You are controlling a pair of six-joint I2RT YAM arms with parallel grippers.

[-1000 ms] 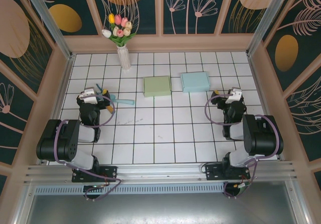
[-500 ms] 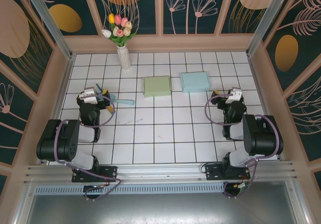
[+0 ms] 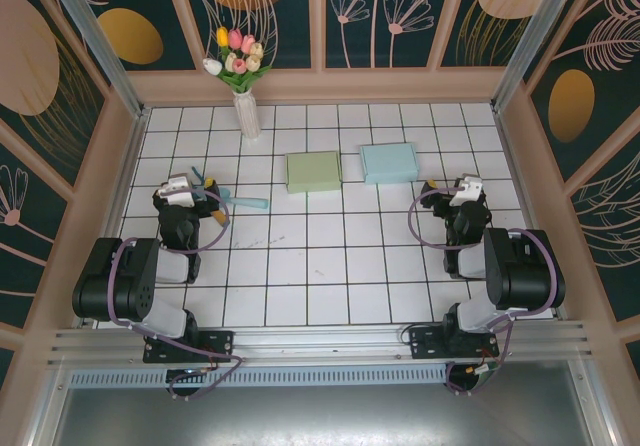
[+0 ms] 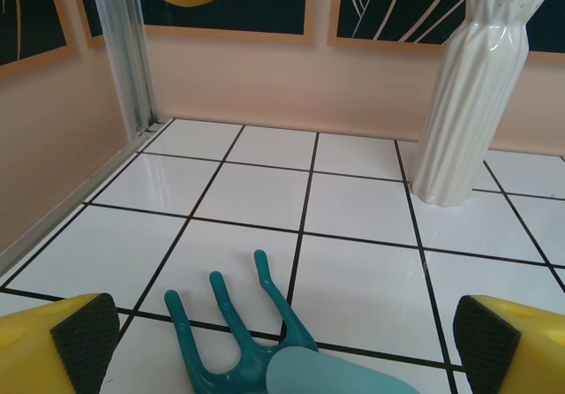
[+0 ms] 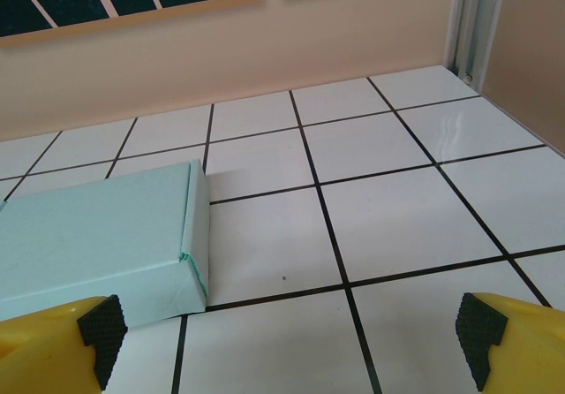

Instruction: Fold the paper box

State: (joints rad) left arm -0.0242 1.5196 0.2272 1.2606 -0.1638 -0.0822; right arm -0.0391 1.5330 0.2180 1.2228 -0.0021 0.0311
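Observation:
A light blue paper box (image 3: 389,162) lies closed on the tiled table, back centre-right; in the right wrist view the box (image 5: 97,239) sits ahead and left of my right gripper (image 5: 287,341), whose yellow fingers stand wide apart with only bare tile between them. A pale green box (image 3: 313,172) lies closed to its left. My left gripper (image 3: 200,198) rests at the left side, open, with nothing held; its black pads (image 4: 84,332) are above and behind a teal toy rake (image 4: 247,332).
A white vase (image 3: 246,114) with tulips stands at the back left, seen close as the vase (image 4: 468,94) in the left wrist view. The teal rake (image 3: 240,200) lies below and ahead of the left gripper. Pink walls and metal posts bound the table.

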